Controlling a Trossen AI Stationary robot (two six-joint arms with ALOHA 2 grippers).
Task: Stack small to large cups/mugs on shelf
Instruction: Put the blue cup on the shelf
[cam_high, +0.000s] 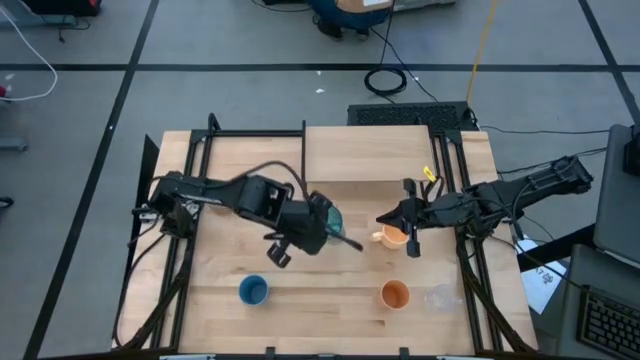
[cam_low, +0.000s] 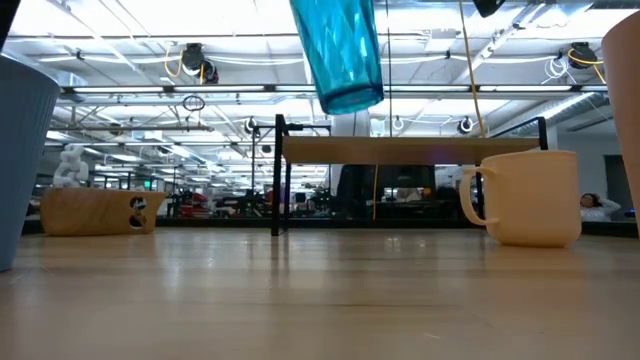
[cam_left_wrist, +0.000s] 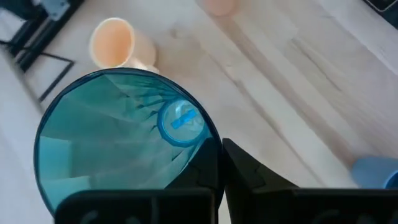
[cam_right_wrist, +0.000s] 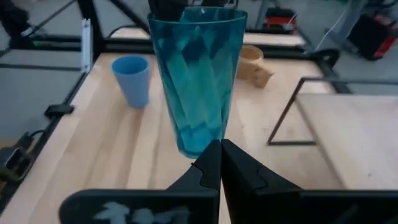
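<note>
**One tall tumbler in the air, pinched by its rim**

One cup is in play right now: the teal tumbler. It hangs clear of the table over the middle of the board, tilted a little, with its base well above the wood in the low view.

My left gripper has it. The two fingers are closed almost flat together at the lip, apparently with the thin wall nipped between them. It's translucent faceted plastic by the look of it, so I'd judge it light, stiff enough, and slick. It's tall, too, and a rim pinch leaves the whole body free to swing, so any quick wrist turn could let it slip. A hold lower down around the body would be steadier, but the lip is what I have, so slow and level it is.

My right gripper is closed on nothing. It points at the tumbler from just beside the orange handled mug.

The shelf stands at the far edge, bare on top as far as I can see. The blue cup, orange cup and clear handled cup line the near edge. The wooden mug sits off behind the tumbler in the right wrist view.

As the tallest cup, this one probably belongs at the bottom of the stack.
</note>
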